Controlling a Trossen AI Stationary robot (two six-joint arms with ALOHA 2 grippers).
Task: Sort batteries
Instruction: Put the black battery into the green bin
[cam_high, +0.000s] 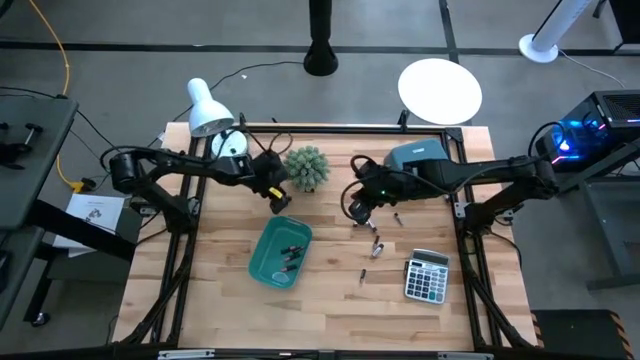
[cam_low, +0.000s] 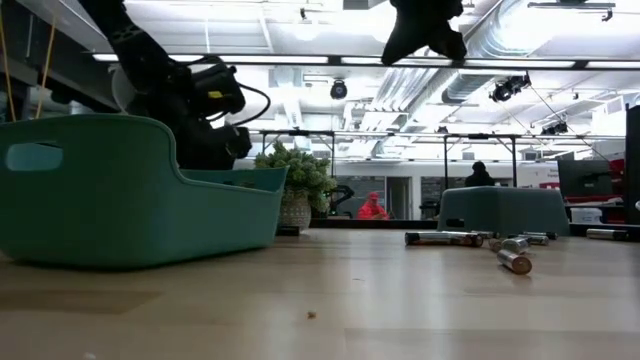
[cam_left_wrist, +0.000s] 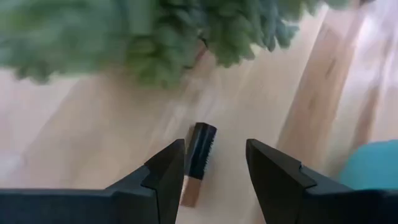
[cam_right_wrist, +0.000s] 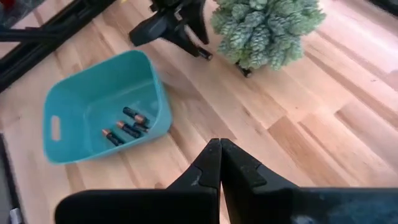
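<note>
One dark battery (cam_left_wrist: 200, 152) with a copper end lies on the wood beside the potted plant (cam_high: 307, 168). My left gripper (cam_left_wrist: 214, 148) is open, slanting down over it with a finger on either side. Several dark batteries (cam_right_wrist: 127, 127) lie in the teal tray (cam_high: 258, 262). More batteries (cam_high: 378, 245) are scattered on the table right of centre, and they also show in the low view (cam_low: 445, 238). My right gripper (cam_right_wrist: 219, 155) is shut and holds nothing. It hangs above the table (cam_high: 358, 212) near those loose batteries. My left gripper's fingers stand on either side of the dark battery, lying along it. A clear gap shows on one side. The other finger (cam_left_wrist: 168, 171) is right beside the battery's near end, so I cannot tell whether it touches.
A grey calculator (cam_high: 428, 277) lies at the near right. A grey-green tray (cam_high: 418, 155) stands at the far right and a white lamp (cam_high: 207, 108) at the far left corner. A loose battery lies on the wood between the teal tray and the calculator.
</note>
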